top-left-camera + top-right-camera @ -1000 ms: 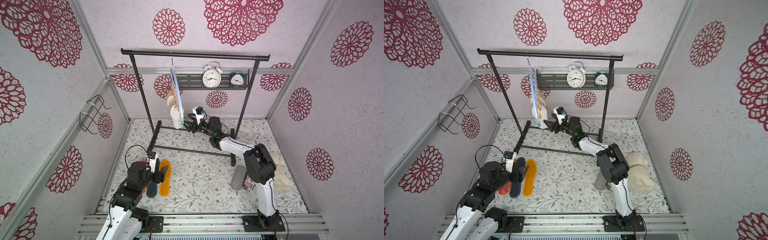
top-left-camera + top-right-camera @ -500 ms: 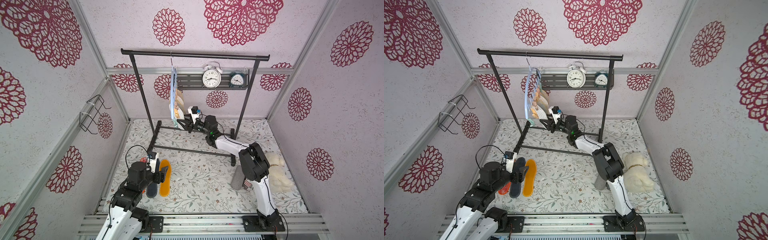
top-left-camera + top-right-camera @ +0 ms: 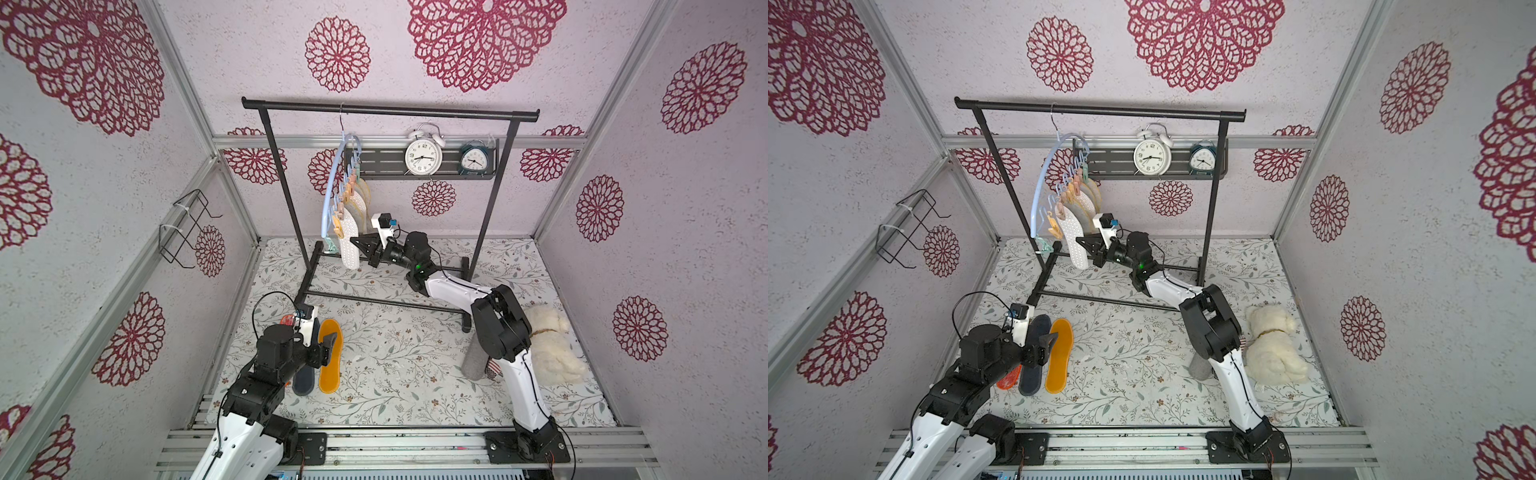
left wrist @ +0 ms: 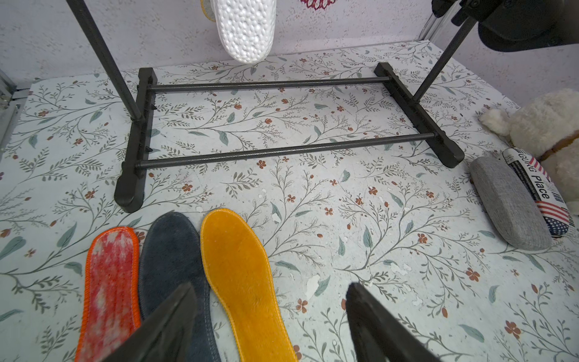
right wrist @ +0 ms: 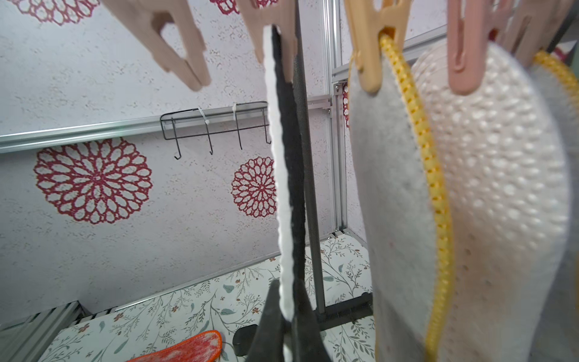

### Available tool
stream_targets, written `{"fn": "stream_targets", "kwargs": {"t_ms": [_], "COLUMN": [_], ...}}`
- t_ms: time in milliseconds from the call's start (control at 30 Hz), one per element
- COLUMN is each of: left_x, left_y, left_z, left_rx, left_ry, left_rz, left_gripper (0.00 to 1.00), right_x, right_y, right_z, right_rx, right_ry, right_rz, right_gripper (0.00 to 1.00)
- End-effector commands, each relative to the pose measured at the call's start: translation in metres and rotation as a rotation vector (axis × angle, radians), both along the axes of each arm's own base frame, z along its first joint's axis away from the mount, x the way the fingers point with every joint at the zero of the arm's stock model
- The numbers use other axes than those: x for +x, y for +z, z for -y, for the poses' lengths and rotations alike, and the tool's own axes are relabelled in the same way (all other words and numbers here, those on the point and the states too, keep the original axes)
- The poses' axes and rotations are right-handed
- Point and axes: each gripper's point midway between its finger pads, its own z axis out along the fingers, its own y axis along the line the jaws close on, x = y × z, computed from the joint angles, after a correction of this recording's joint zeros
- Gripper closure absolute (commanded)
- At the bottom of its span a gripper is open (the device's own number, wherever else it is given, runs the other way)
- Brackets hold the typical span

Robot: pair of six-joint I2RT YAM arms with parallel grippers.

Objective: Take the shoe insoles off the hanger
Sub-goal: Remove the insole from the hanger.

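Right gripper [image 5: 286, 313] clamped on a white-backed black insole [image 5: 288, 156], which is pegged to the blue hanger [image 3: 1034, 208] on the rack [image 3: 390, 109]. Left gripper [image 4: 269, 291] spread wide, empty, above three insoles [image 4: 241, 266] lying on the floor [image 4: 376, 219].

Right gripper [image 5: 286, 316], lower centre of frame: clamped tight on the side edge of a black-and-white insole [image 5: 286, 175]. The insole is edge-on and hangs from a beige clothespin [image 5: 253, 34] at top centre.

Right of frame:
- grey-backed insole [image 5: 391, 203] with yellow stitching, under an orange clothespin [image 5: 369, 53]
- white dotted insole [image 5: 507, 188], under a pink clothespin [image 5: 463, 56]

Bottom edge: red-orange insole [image 5: 185, 348] flat on the floral mat [image 5: 188, 301].

Left of centre: wire hook rack [image 5: 216, 120] on the wall.
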Motion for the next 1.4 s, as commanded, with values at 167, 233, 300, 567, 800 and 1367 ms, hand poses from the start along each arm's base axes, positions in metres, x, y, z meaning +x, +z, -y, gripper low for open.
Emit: {"fn": "stream_targets", "kwargs": {"t_ms": [167,233,300,567,800,1367], "left_x": [0.011,0.021,0.035,0.102,0.155,0.2], "left_y": [0.04,0.059,0.077,0.132,0.15,0.178], "left_z": [0.009,0.011,0.008,0.014,0.032,0.068], "left_rx": [-0.083,-0.129,-0.156,-0.12,-0.172,-0.319], "left_ry": [-0.026,-0.045,-0.039,-0.126,-0.271,-0.647], "left_rz": [0.065,0.102,0.133,0.224,0.217,0.276], "left_gripper": [0.22,0.22,0.21,0.19,0.23,0.27], "right_x": [-0.03,-0.033,-0.037,-0.05,-0.059,-0.061], "right_y": [0.031,0.028,0.028,0.026,0.029,0.027], "right_z": [0.012,0.017,0.022,0.042,0.054,0.07], "right_rx": [0.072,0.066,0.063,0.05,0.041,0.022], "right_ry": [0.184,0.19,0.199,0.241,0.274,0.334], "right_rz": [-0.003,-0.008,-0.016,-0.045,-0.054,-0.113], "right_gripper": [1.0,1.0,1.0,1.0,1.0,1.0]}}
